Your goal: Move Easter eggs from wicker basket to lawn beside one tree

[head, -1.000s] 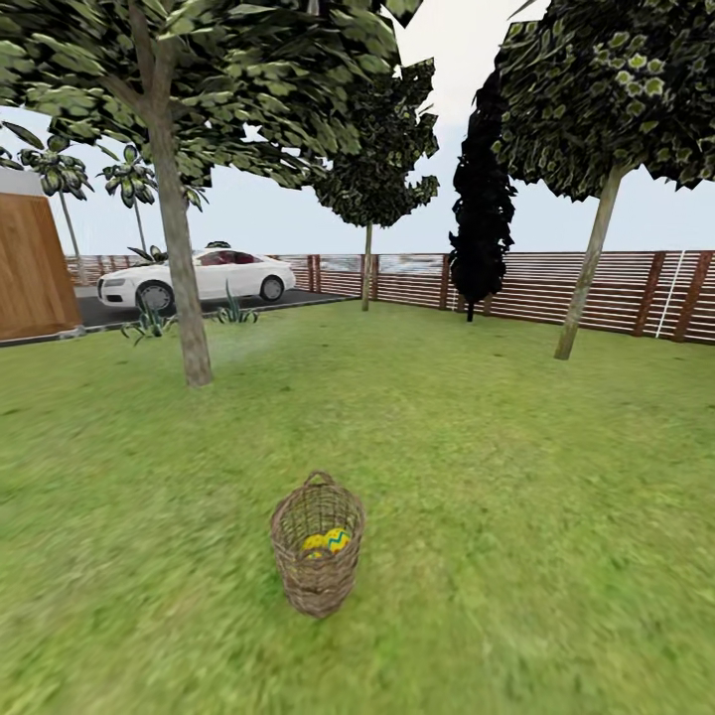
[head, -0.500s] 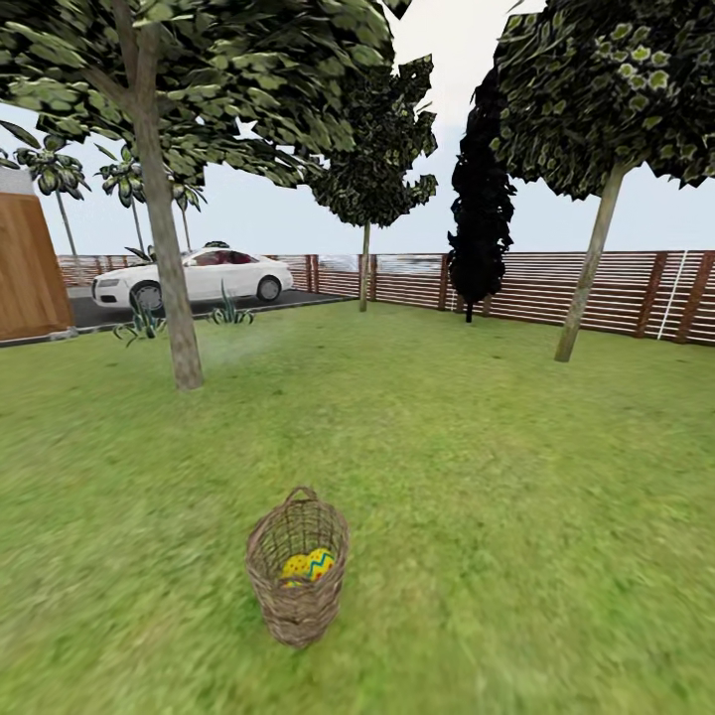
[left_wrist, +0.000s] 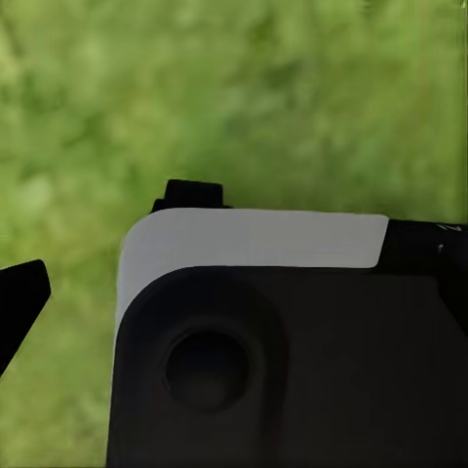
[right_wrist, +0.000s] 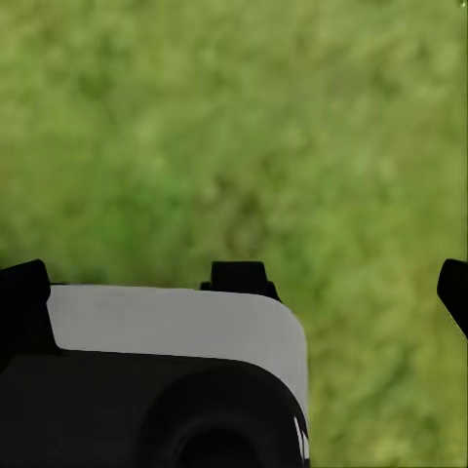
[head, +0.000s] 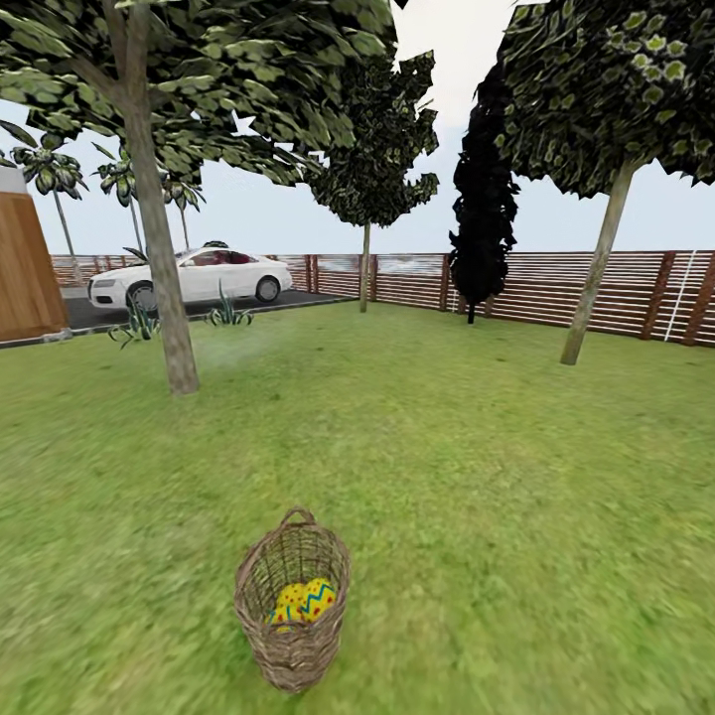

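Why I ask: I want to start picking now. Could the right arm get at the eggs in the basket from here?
Probably not yet. The wicker basket with the eggs stands on the lawn ahead, and the right wrist view has just grass under it. Nothing blocks the way; it looks too far.

We're looking at a backyard garden: lawn (head: 447, 447), trees (head: 159, 288), slatted wooden fence (head: 556, 288), white car (head: 189, 278) parked outside.

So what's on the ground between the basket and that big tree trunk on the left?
Just grass. In the head view, bare lawn runs from the basket up to the trunk.
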You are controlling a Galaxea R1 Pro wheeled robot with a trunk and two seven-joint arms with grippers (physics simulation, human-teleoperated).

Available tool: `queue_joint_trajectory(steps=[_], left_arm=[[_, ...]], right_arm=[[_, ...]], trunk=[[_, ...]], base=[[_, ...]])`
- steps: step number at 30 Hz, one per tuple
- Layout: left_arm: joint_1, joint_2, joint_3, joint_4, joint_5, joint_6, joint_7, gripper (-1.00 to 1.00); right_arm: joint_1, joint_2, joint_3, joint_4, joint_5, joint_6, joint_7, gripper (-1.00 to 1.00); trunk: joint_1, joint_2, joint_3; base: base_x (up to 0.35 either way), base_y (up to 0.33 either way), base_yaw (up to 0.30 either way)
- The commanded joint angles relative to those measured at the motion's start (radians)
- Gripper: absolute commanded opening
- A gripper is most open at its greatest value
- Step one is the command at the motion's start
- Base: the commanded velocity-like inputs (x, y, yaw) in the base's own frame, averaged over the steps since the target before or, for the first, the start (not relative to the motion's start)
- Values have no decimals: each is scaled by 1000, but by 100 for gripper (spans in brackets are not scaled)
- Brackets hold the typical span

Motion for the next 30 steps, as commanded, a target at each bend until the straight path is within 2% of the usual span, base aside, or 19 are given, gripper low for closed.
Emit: queue_joint_trajectory(steps=[1, 13, 30], left_arm=[[0, 0, 2, -1, 10, 2, -5, 100], [0, 0, 2, -1, 10, 2, -1, 100], [0, 0, 2, -1, 11, 2, 1, 100]], right_arm=[[-1, 0, 0, 1, 0, -4, 0, 100], [-1, 0, 0, 1, 0, -3, 0, 100], [-1, -2, -1, 12, -1, -3, 0, 100]], trunk=[[1, 0, -1], [1, 0, -1], [1, 0, -1]], base=[[332, 112, 0], [307, 65, 0], [23, 1, 0]])
